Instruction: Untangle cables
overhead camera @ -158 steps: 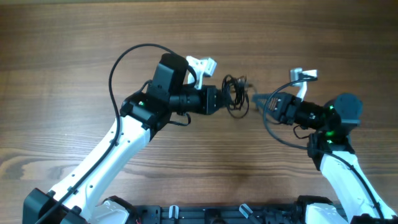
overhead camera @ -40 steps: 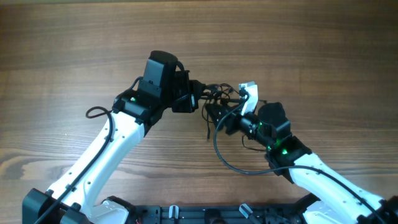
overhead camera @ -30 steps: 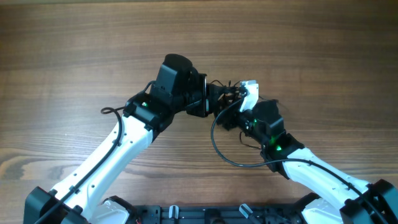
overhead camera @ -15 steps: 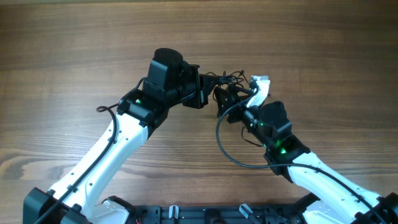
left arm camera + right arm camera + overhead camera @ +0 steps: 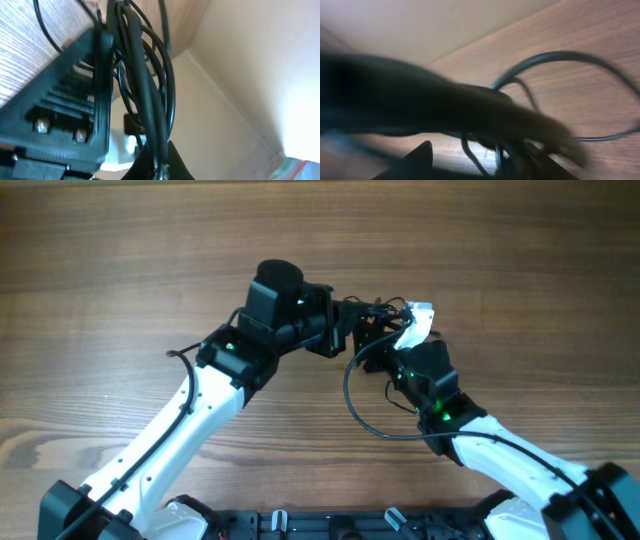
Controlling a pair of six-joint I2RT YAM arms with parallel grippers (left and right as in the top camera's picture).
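- Cables (image 5: 372,318): thin black cords in one knotted bundle, held between the two grippers above the table. In the left wrist view they run as a tight sheaf of loops close past the lens.
- Left gripper (image 5: 348,322): just left of the cables and touching them. Jaws pressed together, pinching the bundle.
- Right gripper (image 5: 376,348): just below and right of the cables, tips in among the loops. Its wrist view is blurred, but the jaws are about half open, not gripping; I cannot tell whether they are moving.
- Arm wire (image 5: 351,395): thicker black loop below the cables, running to the right arm.
- Table (image 5: 120,240): wood grain, beneath the cables.
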